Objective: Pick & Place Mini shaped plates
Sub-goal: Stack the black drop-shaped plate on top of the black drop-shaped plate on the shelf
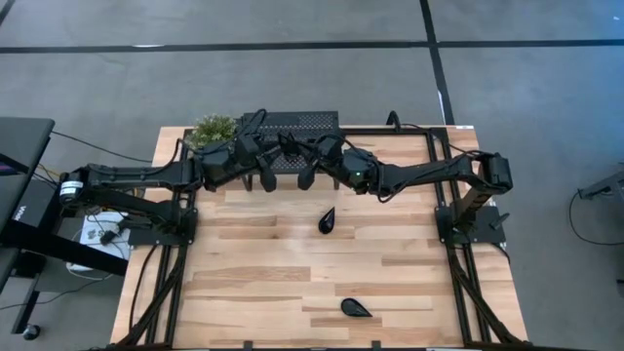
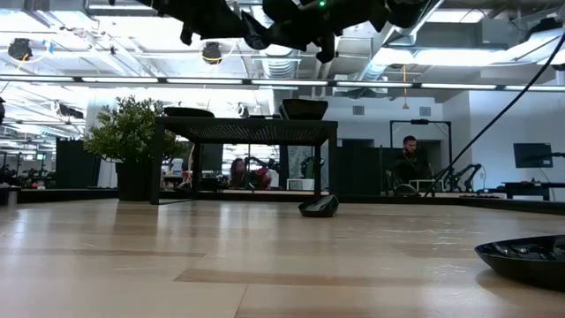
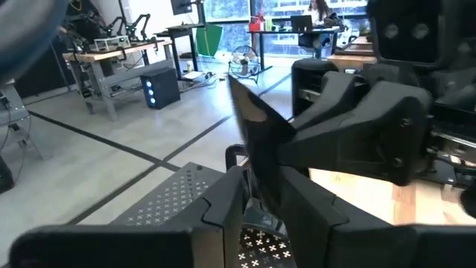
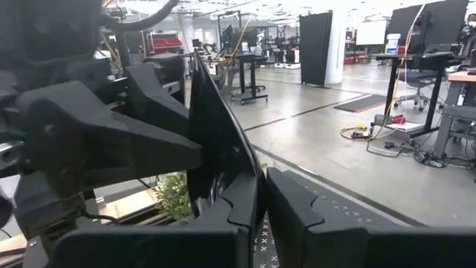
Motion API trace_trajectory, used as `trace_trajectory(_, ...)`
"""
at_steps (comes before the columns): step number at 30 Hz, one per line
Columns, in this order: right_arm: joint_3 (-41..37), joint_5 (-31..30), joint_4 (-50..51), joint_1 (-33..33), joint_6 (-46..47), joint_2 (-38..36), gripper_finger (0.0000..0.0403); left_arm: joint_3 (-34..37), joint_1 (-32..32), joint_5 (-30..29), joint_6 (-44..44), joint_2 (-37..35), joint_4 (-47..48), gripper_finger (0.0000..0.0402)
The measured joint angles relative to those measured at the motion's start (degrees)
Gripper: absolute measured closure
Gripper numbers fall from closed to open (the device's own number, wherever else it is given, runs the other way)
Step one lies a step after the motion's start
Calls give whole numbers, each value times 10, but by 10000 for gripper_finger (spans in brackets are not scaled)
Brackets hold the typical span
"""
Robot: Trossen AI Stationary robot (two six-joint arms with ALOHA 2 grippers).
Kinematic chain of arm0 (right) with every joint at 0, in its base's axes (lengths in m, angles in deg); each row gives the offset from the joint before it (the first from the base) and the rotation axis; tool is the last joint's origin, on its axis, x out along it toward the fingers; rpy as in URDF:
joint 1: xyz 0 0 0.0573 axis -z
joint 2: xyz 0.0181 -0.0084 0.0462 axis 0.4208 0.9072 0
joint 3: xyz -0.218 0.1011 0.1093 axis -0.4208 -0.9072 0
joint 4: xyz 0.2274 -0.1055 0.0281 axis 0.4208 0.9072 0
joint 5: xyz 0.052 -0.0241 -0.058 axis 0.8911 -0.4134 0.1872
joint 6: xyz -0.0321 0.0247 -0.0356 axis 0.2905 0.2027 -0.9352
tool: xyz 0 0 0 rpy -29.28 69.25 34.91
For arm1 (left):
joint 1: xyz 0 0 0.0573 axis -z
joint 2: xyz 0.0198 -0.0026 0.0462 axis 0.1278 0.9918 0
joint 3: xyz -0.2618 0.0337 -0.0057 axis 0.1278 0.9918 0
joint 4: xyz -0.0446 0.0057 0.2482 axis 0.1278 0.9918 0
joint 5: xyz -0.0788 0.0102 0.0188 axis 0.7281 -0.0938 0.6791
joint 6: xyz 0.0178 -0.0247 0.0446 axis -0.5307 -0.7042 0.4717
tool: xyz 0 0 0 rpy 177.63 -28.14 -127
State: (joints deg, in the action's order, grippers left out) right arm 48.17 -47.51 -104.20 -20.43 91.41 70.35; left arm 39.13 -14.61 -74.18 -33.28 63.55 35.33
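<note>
One mini shaped plate (image 3: 253, 134), glossy black, stands on edge in the air above the black perforated rack (image 1: 302, 125) at the table's far middle. My left gripper (image 3: 260, 212) comes at it from the table's left and my right gripper (image 4: 262, 216) from the right, and only the right is shut on it. A second plate (image 1: 327, 220) lies on the wood at the table's middle. A third plate (image 1: 356, 308) lies near the front edge. In the low view two dark dishes (image 2: 305, 108) rest on the rack's top. My left gripper has the plate's lower rim (image 3: 260, 186) between its two fingers, still part open. The fingers point level from the table's left. The plate stands upright on edge, lifted clear above the rack. My right gripper pinches the same plate by its rim (image 4: 242, 175) between its two fingers, which point level from the table's right. The plate (image 4: 216, 134) rises upright from the fingers. The left gripper's fingers (image 4: 149, 145) meet it from the opposite side.
A green potted plant (image 1: 213, 129) stands at the rack's left end. The rack stands on legs with open room beneath it (image 2: 247, 168). Bare wood lies between the two loose plates and along the table's left side. People and desks show in the room beyond.
</note>
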Motion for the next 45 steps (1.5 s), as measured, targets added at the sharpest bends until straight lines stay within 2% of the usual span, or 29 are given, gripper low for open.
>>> trace_trajectory(9, 0, 0, -1, 0, -1, 0, 377, 0, -14, 2, 0, 0, 0, 315)
trace_trajectory(14, 0, 1, -3, 1, -1, 0, 378, 0, -14, 2, 0, 0, 0, 356)
trace_trajectory(17, 0, 29, -5, 4, -23, 0, 377, 0, -15, -7, 0, -1, -2, 388)
trace_trajectory(20, 0, 55, -6, 9, -29, 0, 373, 0, -15, -9, 0, -1, -3, 391)
trace_trajectory(25, 0, 58, -5, 12, -29, 0, 360, 0, -15, -8, 2, -1, -3, 390)
trace_trajectory(34, 0, 65, -5, 12, -34, 0, 320, 0, -15, -11, 2, 0, -2, 393)
trace_trajectory(39, 0, 61, -5, 12, -95, 0, 286, 0, -12, -13, 2, 0, 1, 394)
trace_trajectory(45, 0, 41, -31, 7, -195, 0, 228, 0, -21, -23, 2, 0, 35, 395)
